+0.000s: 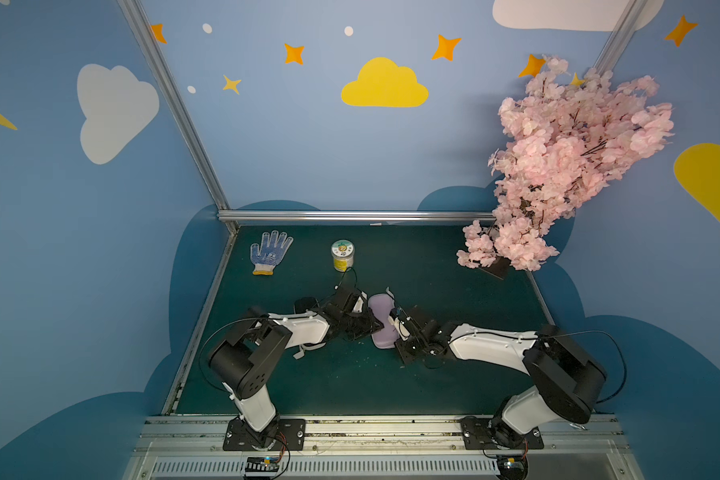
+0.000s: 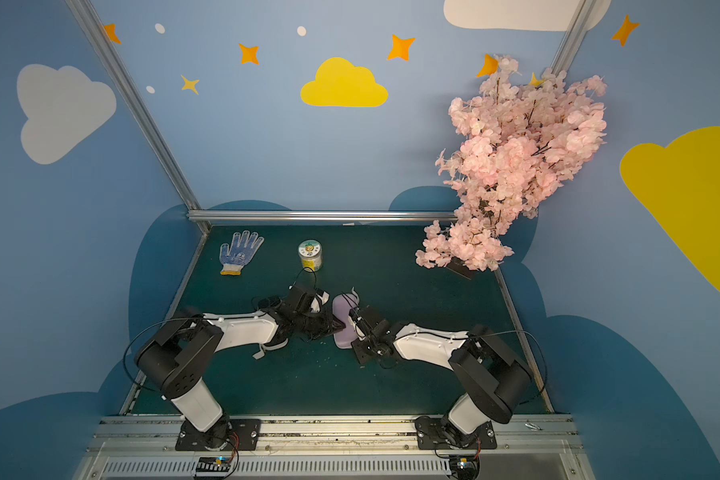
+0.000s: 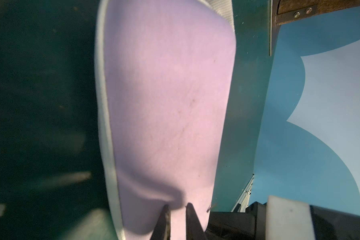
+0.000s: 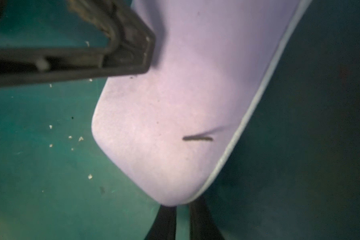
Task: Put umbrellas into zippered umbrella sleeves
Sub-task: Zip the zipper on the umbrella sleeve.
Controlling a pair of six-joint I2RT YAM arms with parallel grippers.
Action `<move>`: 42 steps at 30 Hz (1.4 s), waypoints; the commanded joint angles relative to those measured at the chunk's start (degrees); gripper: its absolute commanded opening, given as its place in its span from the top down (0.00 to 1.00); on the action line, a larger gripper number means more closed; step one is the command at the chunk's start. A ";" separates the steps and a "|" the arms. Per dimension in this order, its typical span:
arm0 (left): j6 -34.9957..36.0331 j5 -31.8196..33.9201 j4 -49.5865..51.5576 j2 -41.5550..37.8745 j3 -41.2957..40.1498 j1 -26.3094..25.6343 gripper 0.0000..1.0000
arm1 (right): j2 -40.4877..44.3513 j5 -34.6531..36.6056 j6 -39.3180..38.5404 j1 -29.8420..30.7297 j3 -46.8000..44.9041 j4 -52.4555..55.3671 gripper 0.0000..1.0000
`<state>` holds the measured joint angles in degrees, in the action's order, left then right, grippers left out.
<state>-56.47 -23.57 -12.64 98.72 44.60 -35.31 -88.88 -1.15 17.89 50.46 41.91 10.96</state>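
A lilac sleeve lies closed on the green mat between my two arms. A pale grey zip edge runs round it, and a grey strap sticks out at its far end. My left gripper is slightly open at the lilac shell, which is smooth at the fingertips. My right gripper has its jaws close together at the sleeve's zip rim, tips hidden under that corner. No umbrellas are in view. A grey strap pokes out under my left forearm; the end of the black sleeve shows just behind the forearm.
A blue-dotted white glove and a small lidded jar sit at the back left. A pink blossom branch overhangs the back right corner. Aluminium rails edge the mat. Small crumbs dot the mat near the sleeve.
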 commanded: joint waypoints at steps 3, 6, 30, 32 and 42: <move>-3.98 6.00 3.52 5.71 -3.03 -1.12 0.83 | 2.22 4.05 1.42 3.15 2.71 2.43 0.96; -6.35 5.62 0.96 7.28 -2.70 -1.69 0.83 | 1.68 4.37 0.97 4.50 3.91 3.11 1.00; 11.87 -1.50 16.62 -4.74 1.15 3.21 0.45 | 2.39 0.48 0.05 -1.00 -1.99 2.76 1.00; 10.71 -2.68 13.37 -2.17 1.00 2.13 0.42 | 2.40 -0.32 0.01 -1.62 -2.10 2.21 1.00; -1.06 -7.67 -4.51 5.67 -1.14 -2.31 0.55 | 4.47 -0.22 1.43 -3.17 -1.92 3.37 1.00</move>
<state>-53.47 -29.45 -12.27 102.52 45.25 -36.16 -86.52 -1.91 19.05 47.64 40.49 13.52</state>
